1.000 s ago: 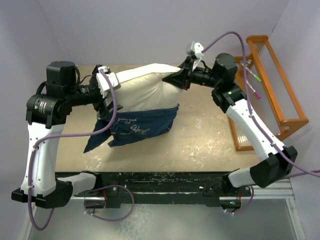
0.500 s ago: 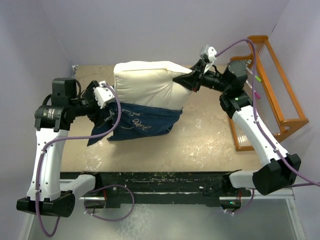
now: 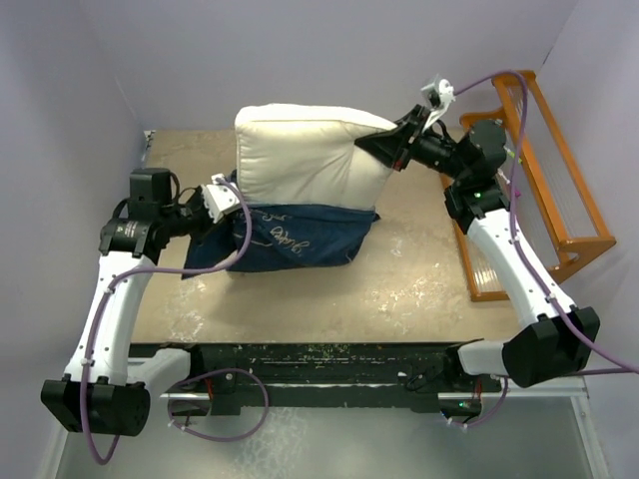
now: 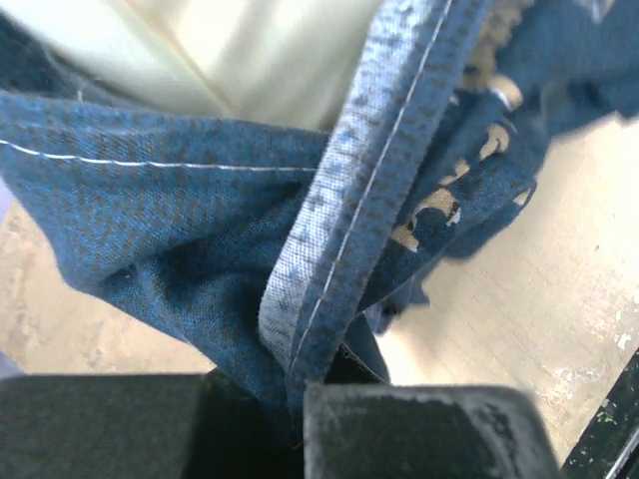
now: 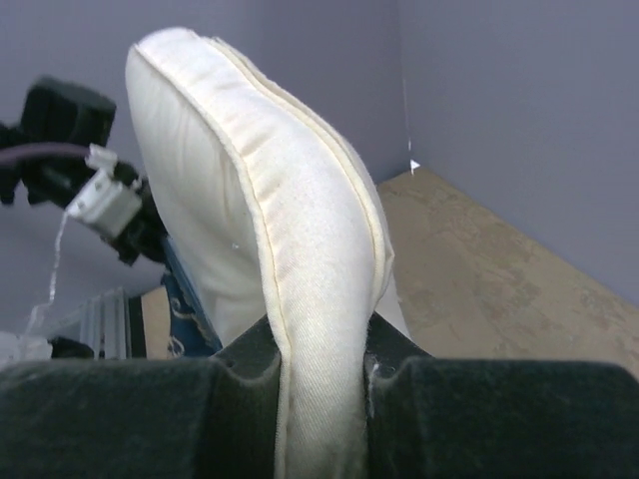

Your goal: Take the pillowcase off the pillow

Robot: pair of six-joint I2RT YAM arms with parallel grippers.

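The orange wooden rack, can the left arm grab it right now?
Probably not. The left gripper is shut on the dark navy fabric pillowcase, and the plump cream pillow and right arm stand between it and that orange rack.

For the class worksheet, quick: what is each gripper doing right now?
The left gripper is closed on the pillowcase hem.
The right gripper is closed on the pillow edge.

The pillow point(image 3: 300, 160) is plain cream; the pillowcase point(image 3: 300, 239) navy with white script.
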